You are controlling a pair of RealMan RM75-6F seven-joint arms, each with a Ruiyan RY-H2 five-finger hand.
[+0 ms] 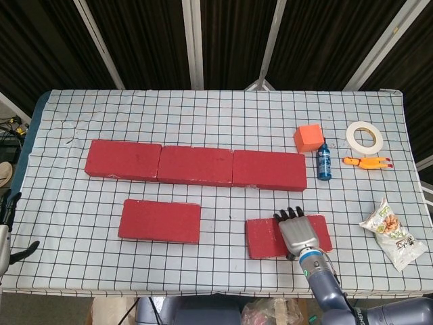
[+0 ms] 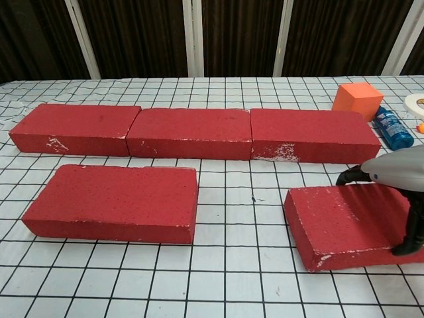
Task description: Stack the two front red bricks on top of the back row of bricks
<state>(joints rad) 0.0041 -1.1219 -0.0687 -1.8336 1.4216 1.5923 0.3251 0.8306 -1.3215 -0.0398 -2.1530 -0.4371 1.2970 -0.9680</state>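
Nothing stacked yet: the back row of three red rectangular bricks (image 1: 195,164) lies end to end across the checked-cloth table (image 1: 216,108) with bare tops, and both front bricks sit on the cloth. Right hand (image 1: 299,232) is draped over the front-right red brick (image 1: 265,238) at about 5 o'clock from table centre, dark fingers (image 2: 348,175) hooked over its far edge and thumb down at the near face in the chest view, so it looks like a clamp across the brick's width. The brick has not left the table; it still lies flat in the chest view. Front-left red brick (image 1: 160,221) at about 7 o'clock is untouched, lying flat, parallel to the back row. Left hand: at the far left edge of the head view (image 1: 8,233), open, thumb spread. Bricks look coarse and matte with chipped white patches on lower edges, probably grippy. Remaining: lift and place both front bricks on the back row.
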